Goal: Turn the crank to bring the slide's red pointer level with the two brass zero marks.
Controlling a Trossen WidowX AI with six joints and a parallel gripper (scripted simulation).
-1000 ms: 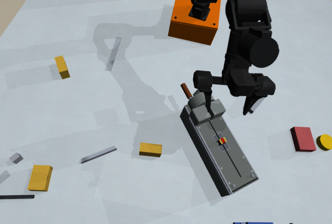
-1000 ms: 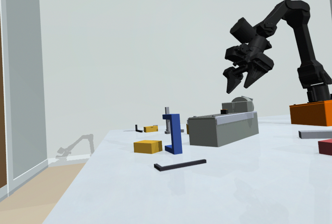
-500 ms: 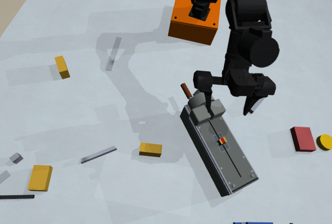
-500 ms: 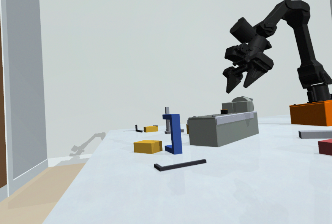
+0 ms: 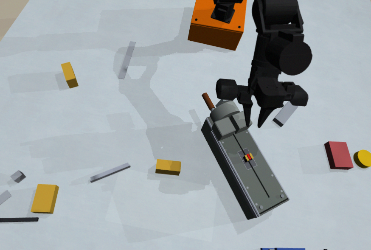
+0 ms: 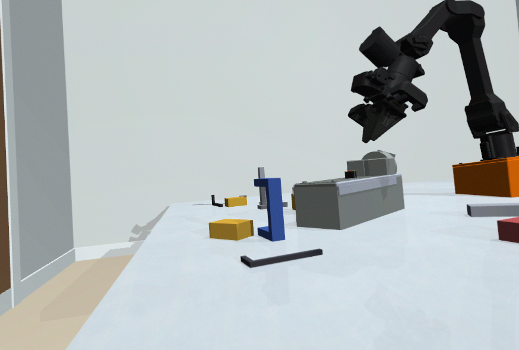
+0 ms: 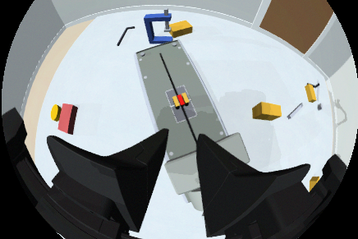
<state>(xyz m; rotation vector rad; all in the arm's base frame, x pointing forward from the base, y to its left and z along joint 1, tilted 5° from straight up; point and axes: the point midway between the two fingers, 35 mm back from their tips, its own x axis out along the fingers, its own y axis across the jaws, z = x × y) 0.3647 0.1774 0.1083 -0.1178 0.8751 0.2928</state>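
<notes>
Crank handle (image 5: 207, 101), short brown cylinder: juts from the round grey drum (image 5: 224, 110) at the upper end of the long grey box machine (image 5: 271, 192). Points up-left, away from the slide, roughly in line with the box's long axis, which runs upper left to lower right. Black parallel-jaw gripper (image 5: 254, 125) hangs over the drum's other side, off the handle, fingers nearly together on nothing. Small red pointer (image 5: 248, 157) sits between two brass marks; looks about level, too small to call exact.

Exterior: gripper (image 6: 369, 138) well above machine (image 6: 347, 203); handle hidden.

Wrist: gripper (image 7: 181, 135) empty, pointer (image 7: 180, 99) ahead.

Judged step: handle free, alignment check. If off, calls for reopening, crossing the drum, descending astride the handle.
</notes>
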